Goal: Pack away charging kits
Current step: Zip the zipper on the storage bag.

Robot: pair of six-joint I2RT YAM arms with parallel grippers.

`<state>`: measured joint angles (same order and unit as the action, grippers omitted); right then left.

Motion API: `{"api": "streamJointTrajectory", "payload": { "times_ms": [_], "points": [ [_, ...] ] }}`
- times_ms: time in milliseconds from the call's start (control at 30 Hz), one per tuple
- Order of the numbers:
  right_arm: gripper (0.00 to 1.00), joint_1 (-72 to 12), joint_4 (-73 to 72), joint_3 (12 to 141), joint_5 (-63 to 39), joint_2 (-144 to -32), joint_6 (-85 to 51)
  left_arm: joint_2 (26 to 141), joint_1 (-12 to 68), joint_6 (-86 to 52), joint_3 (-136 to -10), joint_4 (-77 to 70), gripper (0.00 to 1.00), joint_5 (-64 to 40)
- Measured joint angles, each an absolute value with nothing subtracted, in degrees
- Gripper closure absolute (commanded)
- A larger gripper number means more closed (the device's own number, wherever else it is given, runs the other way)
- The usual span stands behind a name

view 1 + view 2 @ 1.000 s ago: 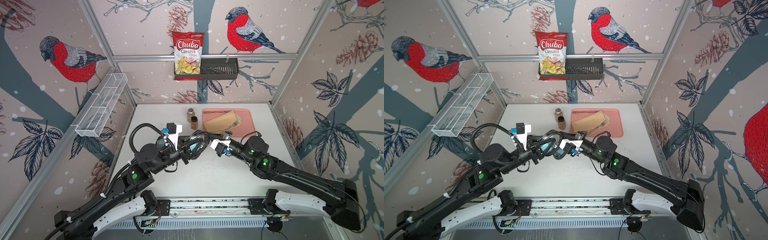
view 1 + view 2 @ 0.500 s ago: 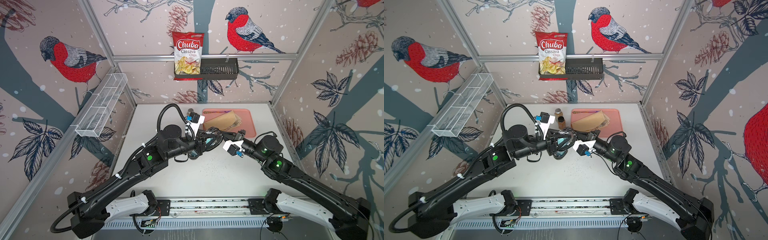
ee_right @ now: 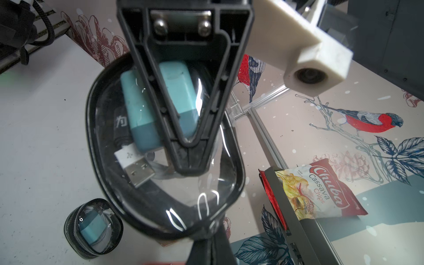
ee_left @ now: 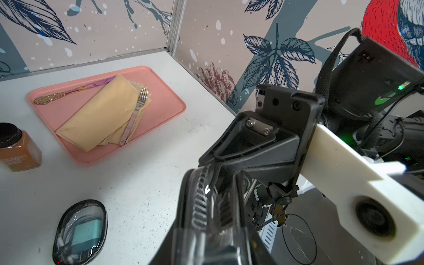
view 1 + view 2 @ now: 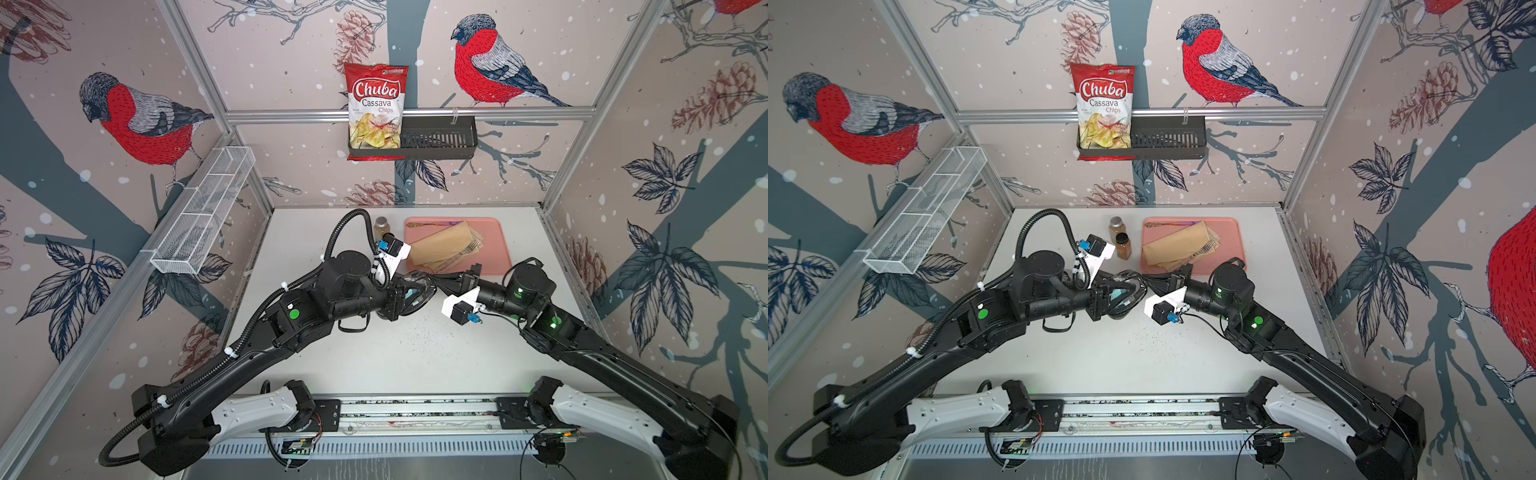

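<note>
A clear black-rimmed case (image 3: 160, 188) hangs in mid-air over the middle of the table. Inside it are a teal charger (image 3: 137, 107) and a white cable with a USB plug (image 3: 135, 165). My left gripper (image 5: 409, 293) (image 4: 208, 241) is shut on the case's flat sides, and the case (image 4: 202, 202) shows edge-on in the left wrist view. My right gripper (image 5: 440, 279) (image 3: 211, 247) is shut on the zipper rim at the case's end. A second case (image 4: 80, 231) (image 3: 93, 228) lies shut on the table with a teal charger inside.
A pink tray (image 5: 498, 249) with a folded napkin (image 5: 440, 245) and a fork stands at the back right. Two brown spice jars (image 5: 1117, 228) (image 5: 1123, 245) stand left of it. A wire basket (image 5: 203, 212) hangs on the left wall. A black shelf (image 5: 436, 139) with a chips bag hangs on the back wall.
The left arm has come down and to the right, and the right arm has drawn back to the right. The case between them has shifted slightly right. Both grips are unchanged.
</note>
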<state>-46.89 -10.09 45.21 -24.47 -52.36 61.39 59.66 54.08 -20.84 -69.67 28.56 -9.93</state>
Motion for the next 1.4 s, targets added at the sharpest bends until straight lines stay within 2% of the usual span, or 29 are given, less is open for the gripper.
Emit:
{"api": "streamJointTrajectory", "payload": {
  "times_ms": [567,1000,1333,1367,1400],
  "points": [
    [1.00,-44.45,1.19,46.06,-24.16,-52.99,72.16,64.90,54.08,-18.13,-71.46,35.73,1.00,-10.66],
    [1.00,-43.75,6.92,48.99,-29.34,-54.61,78.39,65.95,54.11,-15.18,-69.30,36.21,1.00,-15.05],
    [1.00,-47.55,11.27,52.27,-26.00,-57.14,81.06,68.51,54.13,-14.68,-70.54,39.38,1.00,-14.79],
    [0.98,-48.01,11.22,52.29,-25.17,-57.36,81.06,68.31,54.13,-14.70,-70.54,39.70,1.00,-14.41],
    [0.89,-48.36,11.16,52.27,-24.58,-57.39,81.06,68.01,54.13,-14.70,-70.50,40.01,1.00,-14.00]
  ]
}}
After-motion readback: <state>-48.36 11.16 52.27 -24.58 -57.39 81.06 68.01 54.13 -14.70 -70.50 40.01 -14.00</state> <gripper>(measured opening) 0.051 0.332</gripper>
